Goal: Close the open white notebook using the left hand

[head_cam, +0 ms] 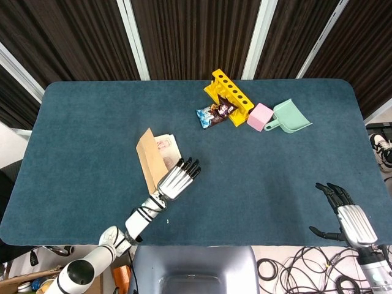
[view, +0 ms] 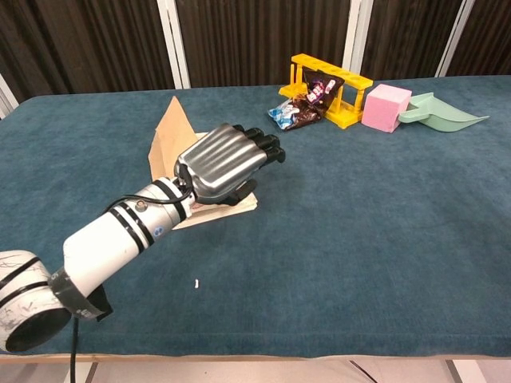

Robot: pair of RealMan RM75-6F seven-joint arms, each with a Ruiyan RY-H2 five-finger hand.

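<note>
Head view: yellow rack lies at the far centre of the blue table; a snack packet rests against its near side, touching, not in any slot. Pink cube and green dustpan lie just right of the rack; nothing is in the dustpan. White notebook sits left of centre, brown cover raised and tilted over the pages. Left hand lies at the notebook's near-right edge, fingers extended side by side, pointing away from the cover. Right hand is at the near-right table corner, fingers spread, holding nothing.

Chest view: the left hand covers most of the pages; the cover stands tilted just behind the knuckles. Whether the palm touches the pages cannot be told.
</note>
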